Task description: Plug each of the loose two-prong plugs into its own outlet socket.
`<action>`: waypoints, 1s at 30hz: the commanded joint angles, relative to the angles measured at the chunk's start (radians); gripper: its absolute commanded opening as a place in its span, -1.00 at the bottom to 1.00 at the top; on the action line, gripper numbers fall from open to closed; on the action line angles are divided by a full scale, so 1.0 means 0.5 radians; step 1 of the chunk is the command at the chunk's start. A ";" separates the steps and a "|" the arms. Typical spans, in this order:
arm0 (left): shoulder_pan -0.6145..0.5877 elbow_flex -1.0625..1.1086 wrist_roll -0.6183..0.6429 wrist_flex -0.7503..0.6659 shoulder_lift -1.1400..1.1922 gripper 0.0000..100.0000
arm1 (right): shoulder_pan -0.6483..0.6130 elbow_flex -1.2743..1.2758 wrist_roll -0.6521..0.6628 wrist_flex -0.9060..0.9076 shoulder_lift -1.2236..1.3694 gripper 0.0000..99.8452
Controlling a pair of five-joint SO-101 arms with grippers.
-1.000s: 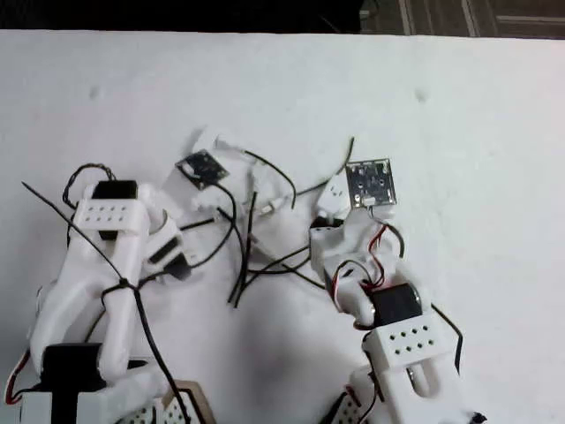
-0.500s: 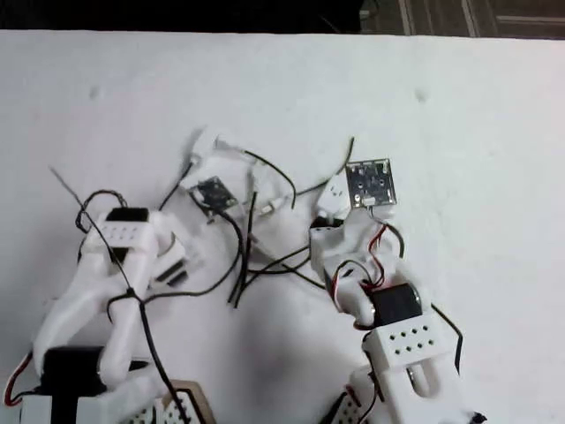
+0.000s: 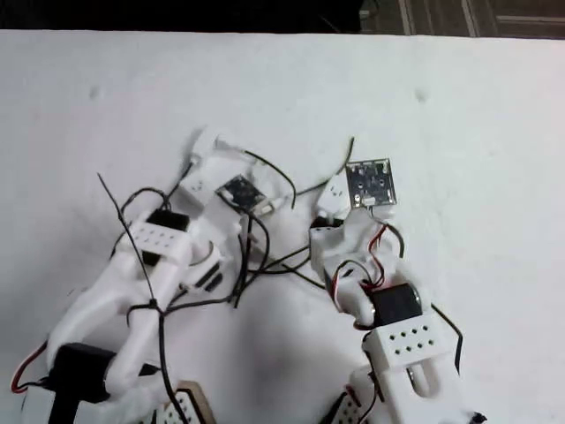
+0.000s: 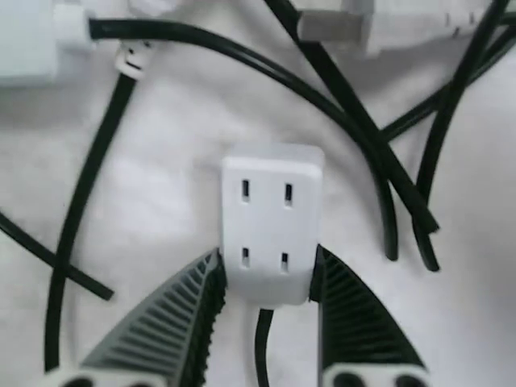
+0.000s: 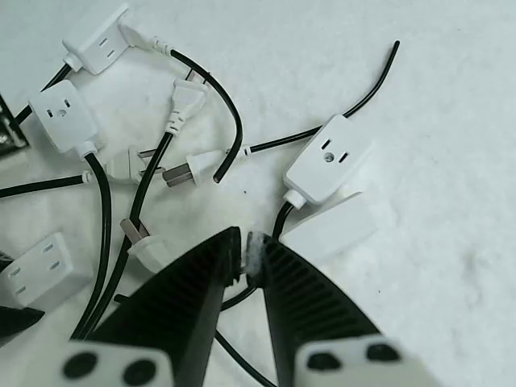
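I'm clamping left hand (image 4: 267, 272) on socket block (image 4: 272, 201) at its cord end, keeping slots exposed for a plug (image 5: 192, 172). Right hand (image 5: 246, 251) is idling closed, seemingly empty, beside the cord tangle (image 5: 103, 211).

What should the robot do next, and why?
Probably the right gripper should open and go down to the loose plug lying on the table just beyond it. The left gripper holds the outlet socket by both sides and its slots are empty, while the right gripper is shut and seems to hold nothing.
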 commanded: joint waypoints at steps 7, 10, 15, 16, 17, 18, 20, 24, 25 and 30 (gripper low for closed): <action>-0.253 -0.509 -0.203 0.525 -0.044 -0.56 | 0.014 -0.025 0.021 -0.038 -0.023 -0.96; -0.339 -0.709 -0.221 0.681 -0.044 -0.56 | 0.014 -0.028 0.061 -0.038 -0.023 -0.96; -0.422 -0.755 -0.212 0.721 -0.152 -0.60 | 0.014 -0.028 0.270 -0.023 -0.023 -0.96; -0.434 -0.724 -0.218 0.706 -0.232 -0.63 | 0.014 -0.028 0.292 -0.020 -0.023 -0.96; -0.437 -0.684 -0.221 0.700 -0.333 -0.67 | 0.014 -0.025 0.307 -0.014 -0.023 -0.96; -0.446 -0.641 -0.224 0.697 -0.443 -0.69 | 0.011 -0.031 0.334 0.017 -0.023 -0.96; -0.456 -0.531 -0.212 0.694 -0.695 -0.71 | 0.011 -0.049 0.402 0.081 -0.023 -0.96; -0.456 -0.245 -0.178 0.694 -1.186 -0.71 | 0.011 -0.107 0.482 0.216 -0.023 -0.96; -0.459 -0.172 -0.123 0.690 -1.293 -0.71 | 0.011 -0.120 0.503 0.253 -0.023 -0.96; -0.634 0.270 0.117 0.494 -1.686 -0.60 | -0.084 -0.175 0.629 0.496 -0.020 -0.95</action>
